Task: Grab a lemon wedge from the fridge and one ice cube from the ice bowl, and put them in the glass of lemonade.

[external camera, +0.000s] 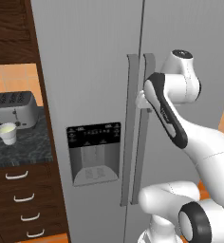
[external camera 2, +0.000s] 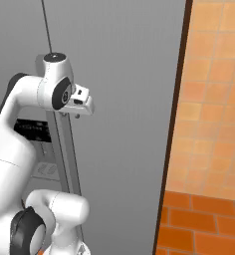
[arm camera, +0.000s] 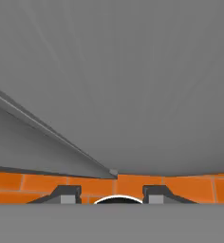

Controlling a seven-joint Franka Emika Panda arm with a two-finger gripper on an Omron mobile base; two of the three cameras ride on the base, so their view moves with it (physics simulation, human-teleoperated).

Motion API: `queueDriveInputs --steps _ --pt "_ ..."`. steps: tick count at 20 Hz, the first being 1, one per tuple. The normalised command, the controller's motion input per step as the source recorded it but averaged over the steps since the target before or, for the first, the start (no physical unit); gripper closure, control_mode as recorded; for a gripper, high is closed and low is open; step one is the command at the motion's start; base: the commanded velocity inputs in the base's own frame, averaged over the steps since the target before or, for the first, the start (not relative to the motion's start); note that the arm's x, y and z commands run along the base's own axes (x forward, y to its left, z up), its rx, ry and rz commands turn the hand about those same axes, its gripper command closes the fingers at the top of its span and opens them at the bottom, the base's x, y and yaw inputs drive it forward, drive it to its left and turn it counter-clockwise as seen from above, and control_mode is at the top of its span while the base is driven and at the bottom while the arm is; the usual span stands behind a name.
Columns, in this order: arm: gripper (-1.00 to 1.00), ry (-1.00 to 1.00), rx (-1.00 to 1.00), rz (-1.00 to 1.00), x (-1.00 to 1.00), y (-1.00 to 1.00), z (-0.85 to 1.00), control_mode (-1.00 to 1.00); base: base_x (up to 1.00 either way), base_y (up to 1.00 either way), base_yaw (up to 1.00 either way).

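Observation:
The grey steel fridge (external camera: 90, 71) stands with both doors closed, so the lemon wedge is hidden. My gripper (external camera: 141, 100) is at mid height against the right door's long handle (external camera: 143, 156), mostly covered by my forearm. From the right base view the hand (external camera 2: 84, 107) sits just right of that handle (external camera 2: 64, 144). In the hand view the gripper (arm camera: 112, 195) has its two tips apart, with orange floor showing between them and the fridge door (arm camera: 133, 85) ahead. The glass of lemonade (external camera: 7, 133) stands on the dark counter at left. The ice bowl is out of view.
A silver toaster (external camera: 13, 109) sits behind the glass on the counter (external camera: 28, 152), above wooden drawers (external camera: 23, 199). A black dispenser panel (external camera: 94, 152) is set in the left door. An orange tiled wall (external camera 2: 214, 99) and floor (external camera 2: 204, 224) lie right of the fridge.

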Motion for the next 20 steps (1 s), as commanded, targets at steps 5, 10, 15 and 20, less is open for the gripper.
queueDriveInputs --steps 5,10,15,20 --pt "-1.0 0.0 0.0 -0.04 -0.67 -0.06 -0.08 -1.0 0.0 0.0 0.0" --pt "-1.0 0.0 0.0 -0.05 -0.78 0.0 -0.3 -1.0 0.0 0.0 0.0" --pt "-1.0 0.0 0.0 -0.04 -0.59 0.0 -0.33 1.0 -0.14 0.0 -0.01" --pt "-1.0 0.0 0.0 0.0 0.0 0.0 0.0 1.0 -0.59 0.02 0.0"
